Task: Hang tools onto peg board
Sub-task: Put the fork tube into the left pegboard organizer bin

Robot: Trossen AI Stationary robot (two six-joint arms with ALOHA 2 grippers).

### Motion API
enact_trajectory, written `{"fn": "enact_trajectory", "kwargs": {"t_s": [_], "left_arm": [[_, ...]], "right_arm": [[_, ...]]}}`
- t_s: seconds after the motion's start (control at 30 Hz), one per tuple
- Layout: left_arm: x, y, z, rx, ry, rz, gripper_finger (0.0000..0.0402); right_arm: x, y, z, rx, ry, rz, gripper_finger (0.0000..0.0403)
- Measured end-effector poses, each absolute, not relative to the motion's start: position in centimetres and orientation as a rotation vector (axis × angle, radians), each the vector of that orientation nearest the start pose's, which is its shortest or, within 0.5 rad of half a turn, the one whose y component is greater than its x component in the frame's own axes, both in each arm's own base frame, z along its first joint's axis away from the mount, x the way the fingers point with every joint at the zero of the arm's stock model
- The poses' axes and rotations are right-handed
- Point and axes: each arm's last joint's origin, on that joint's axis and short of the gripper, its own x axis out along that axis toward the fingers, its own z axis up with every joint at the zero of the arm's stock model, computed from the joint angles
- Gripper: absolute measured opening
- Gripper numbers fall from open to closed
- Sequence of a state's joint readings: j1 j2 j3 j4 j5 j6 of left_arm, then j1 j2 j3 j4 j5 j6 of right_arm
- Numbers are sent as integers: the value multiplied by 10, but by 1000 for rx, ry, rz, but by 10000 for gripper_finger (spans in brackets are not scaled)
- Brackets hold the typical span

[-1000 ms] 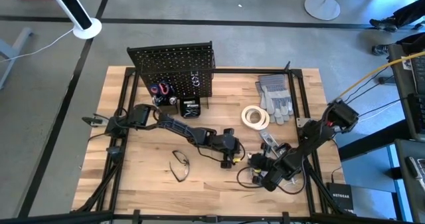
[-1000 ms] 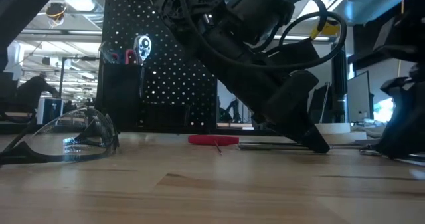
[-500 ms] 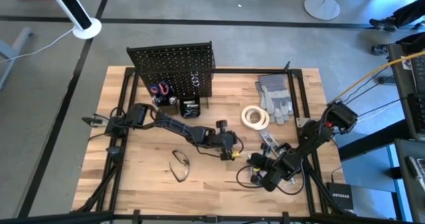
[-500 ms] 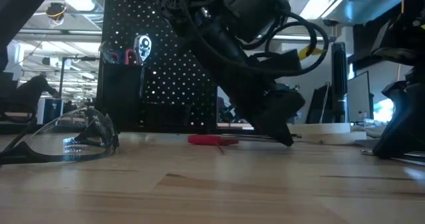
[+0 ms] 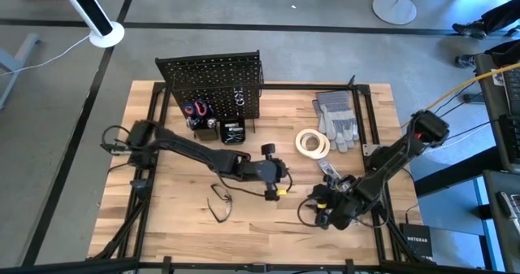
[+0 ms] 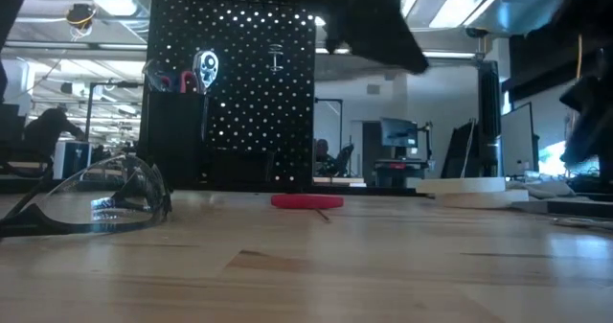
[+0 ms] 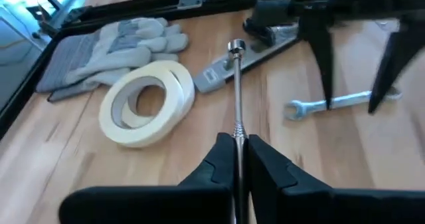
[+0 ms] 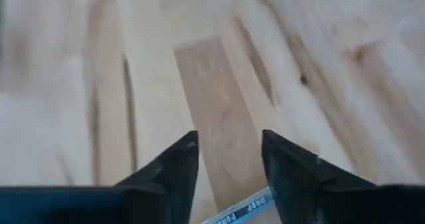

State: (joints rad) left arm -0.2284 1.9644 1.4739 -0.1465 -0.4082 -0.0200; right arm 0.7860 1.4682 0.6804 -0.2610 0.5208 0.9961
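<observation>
The wood table stands on a grey floor. The black board, full of holes, stands at its far side. Left gripper pinches a thin metal rod near the white tape. Right gripper is spread above the wrench

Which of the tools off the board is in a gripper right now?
The thin silver rod tool, clamped in the left gripper. The tape roll, wrench and safety glasses all lie on the table.
</observation>
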Motion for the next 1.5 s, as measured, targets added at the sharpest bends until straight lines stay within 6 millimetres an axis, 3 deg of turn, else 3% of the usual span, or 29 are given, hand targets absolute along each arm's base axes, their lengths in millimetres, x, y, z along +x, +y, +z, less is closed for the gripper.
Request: {"fn": "enact_trajectory", "kwargs": {"t_s": [0.13, 0.33, 0.5, 0.6, 0.87, 1.07, 1.23, 1.37, 1.5], "left_arm": [[410, -92, 234, 152, 585, 168, 9], [367, -90, 236, 4, 416, 165, 9], [336, -98, 236, -97, 200, 107, 9], [324, -103, 233, -144, 71, 37, 9], [309, -112, 237, -156, -151, -74, 9], [307, -112, 243, -146, -207, -74, 9], [307, -110, 245, -126, -221, -15, 9], [307, -108, 244, -125, -212, 16, 9], [307, -108, 244, -113, -215, 16, 9]], "right_arm": [[188, 166, 175, 303, 732, -179, 190], [192, 164, 187, 196, 564, -222, 202], [211, 160, 198, 131, 405, -257, 198], [232, 156, 212, 103, 295, -170, 198], [278, 121, 241, 63, -57, 22, 198], [288, 102, 256, 55, -278, 142, 198], [294, 98, 264, 38, -300, 180, 194], [296, 100, 268, 5, -312, 206, 157], [296, 100, 269, -14, -306, 202, 86]]}}
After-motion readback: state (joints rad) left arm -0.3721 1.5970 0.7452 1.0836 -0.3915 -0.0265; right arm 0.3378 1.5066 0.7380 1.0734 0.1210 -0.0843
